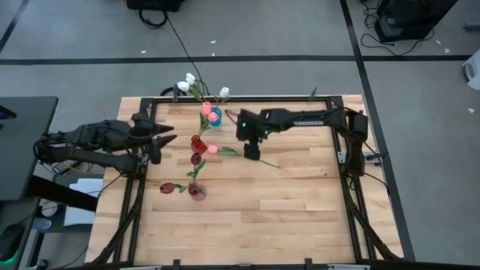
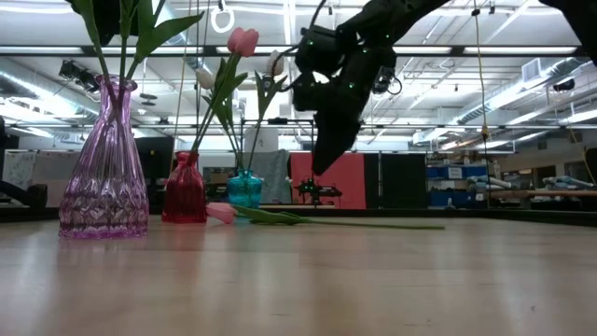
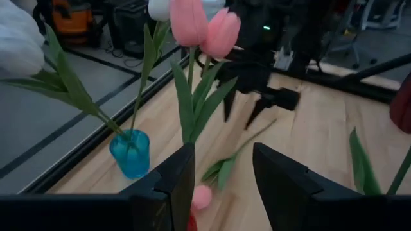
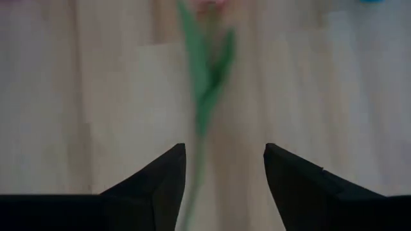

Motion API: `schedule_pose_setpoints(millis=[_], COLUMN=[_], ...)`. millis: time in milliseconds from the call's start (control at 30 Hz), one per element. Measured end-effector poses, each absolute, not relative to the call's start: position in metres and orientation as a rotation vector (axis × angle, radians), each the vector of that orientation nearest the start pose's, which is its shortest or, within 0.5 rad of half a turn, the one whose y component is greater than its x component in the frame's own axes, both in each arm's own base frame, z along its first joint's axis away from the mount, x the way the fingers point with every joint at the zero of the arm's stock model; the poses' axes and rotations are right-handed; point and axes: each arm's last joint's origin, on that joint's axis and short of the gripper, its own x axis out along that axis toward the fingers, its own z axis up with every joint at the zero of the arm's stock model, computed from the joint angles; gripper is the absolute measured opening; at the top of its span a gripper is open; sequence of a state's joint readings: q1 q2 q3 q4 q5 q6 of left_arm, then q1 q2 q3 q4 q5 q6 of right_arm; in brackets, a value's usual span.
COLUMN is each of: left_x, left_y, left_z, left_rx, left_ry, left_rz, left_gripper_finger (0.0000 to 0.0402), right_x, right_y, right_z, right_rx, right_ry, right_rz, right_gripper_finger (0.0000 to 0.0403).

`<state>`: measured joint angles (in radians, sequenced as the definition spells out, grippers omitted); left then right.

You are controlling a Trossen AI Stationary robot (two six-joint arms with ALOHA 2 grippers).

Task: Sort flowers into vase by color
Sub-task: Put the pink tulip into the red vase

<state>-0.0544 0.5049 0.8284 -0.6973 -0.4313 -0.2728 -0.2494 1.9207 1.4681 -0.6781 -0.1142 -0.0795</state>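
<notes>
One pink tulip (image 1: 212,148) lies flat on the table, its stem (image 2: 373,224) running toward the right edge. My right gripper (image 1: 251,152) hangs open above that stem (image 4: 202,109), fingers pointing down, well clear of it in the low view (image 2: 325,161). My left gripper (image 1: 163,139) is open at the table's left, facing the vases, touching nothing. White tulips (image 1: 187,81) stand in the blue vase (image 2: 245,189), pink ones (image 3: 205,29) in the red vase (image 2: 185,191). Dark red heads (image 1: 166,187) lean from the purple vase (image 2: 104,177).
The three vases stand in a rough line from the table's far edge toward its middle, left of the lying tulip. Bare wooden tabletop (image 1: 300,217) stretches on the near and right sides. A black frame (image 1: 345,161) borders the table.
</notes>
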Motion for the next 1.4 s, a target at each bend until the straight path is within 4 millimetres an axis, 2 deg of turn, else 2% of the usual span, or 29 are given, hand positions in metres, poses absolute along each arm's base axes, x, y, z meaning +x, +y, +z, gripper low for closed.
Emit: schedule_pose_setpoints(millis=[167, 300, 467, 667, 833, 1100, 1267, 1333, 1400], left_x=[0.09, 0.09, 0.09, 0.09, 0.09, 0.09, 0.09, 0.089, 0.089], left_y=[0.007, 0.007, 0.007, 0.007, 0.007, 0.007, 0.008, 0.008, 0.007], left_z=[0.331, 0.331, 0.331, 0.331, 0.331, 0.332, 0.337, 0.34, 0.342], left_rx=[-0.18, -0.195, -0.202, -0.201, -0.201, -0.201, -0.174, -0.161, -0.146], left_ry=[0.314, 0.31, 0.309, 0.309, 0.31, 0.303, 0.243, 0.216, 0.21], left_rz=[0.42, 0.424, 0.426, 0.426, 0.426, 0.429, 0.423, 0.415, 0.39], left_gripper_finger=[0.0163, 0.0163, 0.0163, 0.0163, 0.0163, 0.0163, 0.0163, 0.0163, 0.0163], right_x=[0.396, 0.401, 0.406, 0.408, 0.409, 0.402, 0.391, 0.382, 0.376], right_y=[-0.072, -0.063, -0.064, -0.069, -0.072, -0.072, -0.074, -0.076, -0.079], right_z=[0.197, 0.182, 0.158, 0.144, 0.14, 0.138, 0.141, 0.15, 0.166], right_rx=[0.115, 0.054, 0.057, 0.078, 0.105, 0.131, 0.182, 0.198, 0.184], right_ry=[1.153, 1.197, 1.253, 1.272, 1.275, 1.322, 1.409, 1.451, 1.429], right_rz=[-0.046, -0.096, -0.113, -0.133, -0.155, -0.135, -0.137, -0.158, -0.211], right_gripper_finger=[0.0202, 0.0191, 0.0177, 0.0153, 0.0112, 0.0012, 0.001, 0.0006, 0.0005])
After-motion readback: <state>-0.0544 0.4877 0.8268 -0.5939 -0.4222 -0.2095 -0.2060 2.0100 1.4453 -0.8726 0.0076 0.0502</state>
